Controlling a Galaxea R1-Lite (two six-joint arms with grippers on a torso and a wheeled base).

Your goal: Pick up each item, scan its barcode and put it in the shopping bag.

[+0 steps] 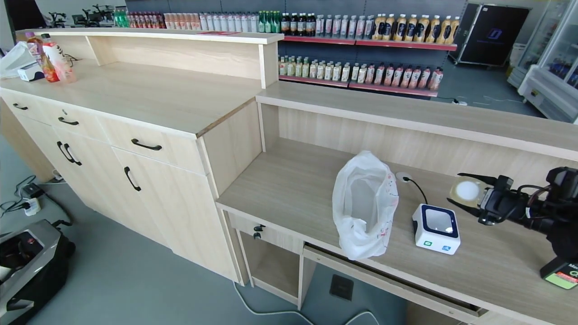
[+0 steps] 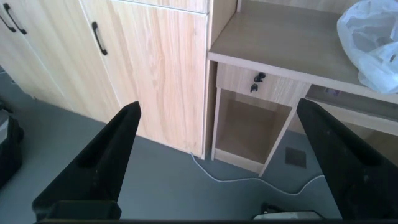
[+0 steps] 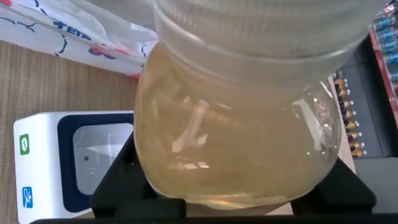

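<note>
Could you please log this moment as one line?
right gripper: shut on bottle, near scanner | left gripper: open | bag: left of scanner

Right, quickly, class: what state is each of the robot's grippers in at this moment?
Left gripper: open, holding nothing.
Right gripper: shut on the clear plastic bottle of pale yellow liquid.

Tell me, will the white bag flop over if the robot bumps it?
Probably. The shopping bag looks like thin, crinkly plastic, so it is likely floppy and light. It stands open with nothing seen propping it, so a nudge could collapse or slide it on the desk.
</note>
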